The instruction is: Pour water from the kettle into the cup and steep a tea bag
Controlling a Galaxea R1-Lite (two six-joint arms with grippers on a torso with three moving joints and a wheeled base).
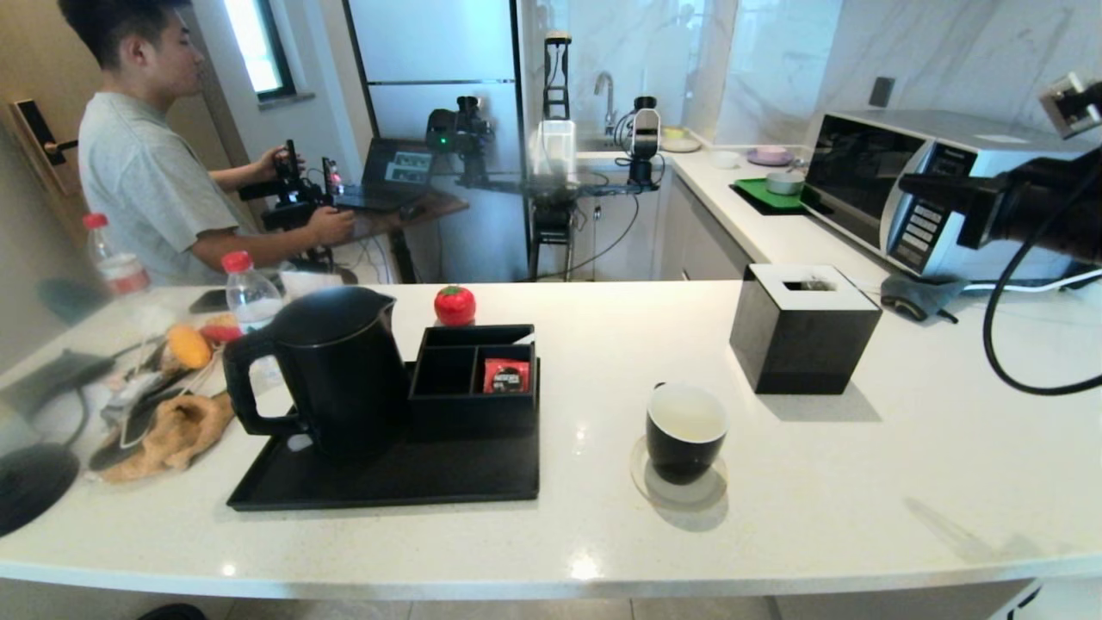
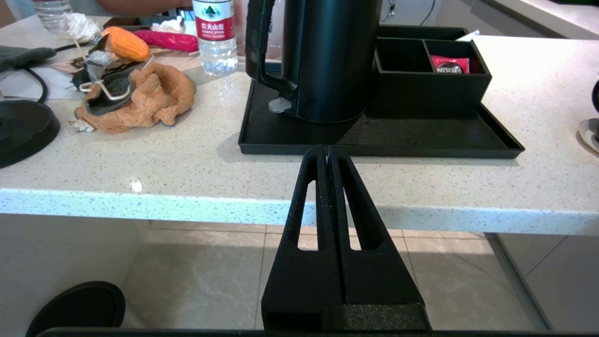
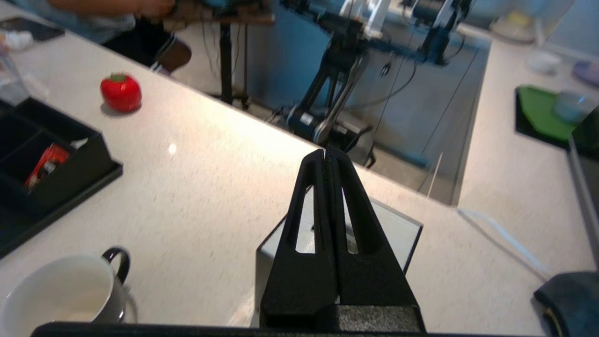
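The tall matte black kettle [image 1: 331,370] stands on the left part of a black tray [image 1: 387,482], handle toward the left; the left wrist view shows its lower body [image 2: 327,61]. The cup [image 1: 686,430], black outside and white inside, sits on a round coaster right of the tray, also seen in the right wrist view [image 3: 61,295]. No tea bag shows in any view. My left gripper [image 2: 326,149] is shut and empty, low in front of the counter's front edge, facing the tray. My right gripper [image 3: 326,150] is shut and empty, raised above the black tissue box [image 3: 337,243].
A black divided organizer [image 1: 473,379] on the tray holds a red sachet [image 1: 505,376]. A red tomato-shaped object [image 1: 455,305] lies behind it. Bottles [image 1: 250,297] and an orange cloth [image 1: 176,430] crowd the left. The tissue box [image 1: 802,327] and a microwave [image 1: 869,172] stand right.
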